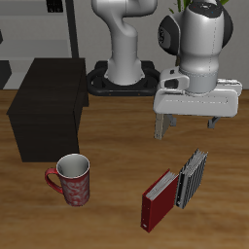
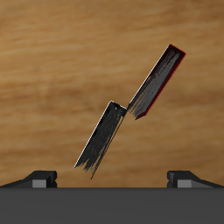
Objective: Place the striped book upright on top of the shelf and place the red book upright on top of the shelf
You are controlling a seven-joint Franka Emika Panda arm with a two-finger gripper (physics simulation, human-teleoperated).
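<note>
Exterior view: the end effector (image 1: 187,124) hangs above the wooden surface (image 1: 117,209), its two fingers pointing down and spread wide with nothing between them. It sits above and slightly behind the two books, not touching either.

Striped book (image 1: 194,178) stands on edge on the surface, just below the end effector, black-and-white stripes visible along its face. Red book (image 1: 160,200) stands right beside it, nearer the front edge, dark red cover with pale page edges showing. The two books appear to touch or nearly touch at one corner; cannot tell which from this angle.

Shelf (image 1: 47,109), dark brown-black and boxy, sits well apart from the books toward the back of the surface; its flat top carries nothing. Red patterned mug (image 1: 73,181) stands upright in front of the shelf, between it and the front edge, well apart from the books.

Wrist view: looking straight down, both books appear as thin slanted slabs on the wood grain. Striped book (image 2: 103,138) and red book (image 2: 157,80) meet corner to corner. Both fingertips (image 2: 38,178) show at the frame edge, far apart, clear of the books.
</note>
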